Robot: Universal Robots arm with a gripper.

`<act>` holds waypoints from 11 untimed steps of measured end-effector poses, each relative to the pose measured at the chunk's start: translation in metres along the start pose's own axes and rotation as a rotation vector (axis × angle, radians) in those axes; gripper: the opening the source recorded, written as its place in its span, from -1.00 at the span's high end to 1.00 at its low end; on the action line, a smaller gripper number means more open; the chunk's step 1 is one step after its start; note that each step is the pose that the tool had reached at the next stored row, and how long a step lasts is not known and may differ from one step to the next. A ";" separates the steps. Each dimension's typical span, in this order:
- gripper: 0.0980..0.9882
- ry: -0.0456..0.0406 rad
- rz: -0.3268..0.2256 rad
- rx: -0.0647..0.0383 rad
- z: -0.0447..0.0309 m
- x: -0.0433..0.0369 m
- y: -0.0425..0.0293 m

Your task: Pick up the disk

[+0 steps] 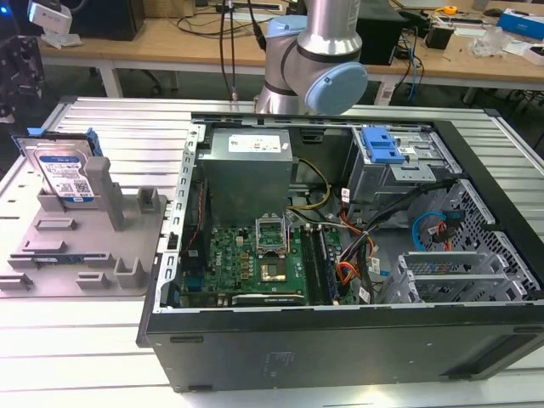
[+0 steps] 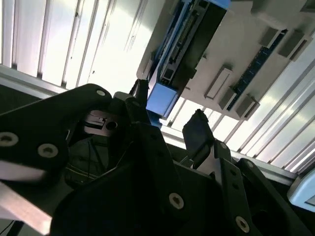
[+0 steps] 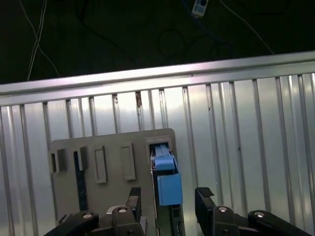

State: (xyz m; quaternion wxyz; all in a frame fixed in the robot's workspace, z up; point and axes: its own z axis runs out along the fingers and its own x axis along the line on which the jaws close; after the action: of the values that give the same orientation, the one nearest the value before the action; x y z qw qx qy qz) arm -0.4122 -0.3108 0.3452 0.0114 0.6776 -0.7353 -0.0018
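Note:
The disk (image 1: 64, 174) stands on edge in the grey tray (image 1: 85, 246) at the exterior view's left, leaning on an upright post with its white-and-blue label facing out. In the first wrist view its blue rail (image 3: 167, 179) lies between my two black fingers (image 3: 204, 196). My gripper (image 3: 168, 196) is open, one finger on each side of the disk's edge and apart from it. The second wrist view shows the same: the gripper (image 2: 169, 110) open just short of the blue rail tab (image 2: 160, 98). The arm's dark end (image 1: 19, 76) hangs above the tray.
An open computer case (image 1: 340, 255) fills the middle and right of the ribbed metal table (image 1: 127, 127), with a blue drive caddy (image 1: 380, 146) in its cage. The table's edge (image 3: 157, 73) runs just beyond the tray. Workbenches stand behind.

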 end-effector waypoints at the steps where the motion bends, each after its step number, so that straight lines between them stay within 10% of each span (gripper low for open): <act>1: -0.03 0.0004 -0.017 0.000 0.0006 0.0000 0.0001; 11: -0.03 0.0010 -0.053 0.001 0.0053 -0.0006 0.0007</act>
State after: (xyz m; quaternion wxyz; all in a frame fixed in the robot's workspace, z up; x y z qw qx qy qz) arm -0.4130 -0.3102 0.3399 0.0115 0.6968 -0.7171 -0.0015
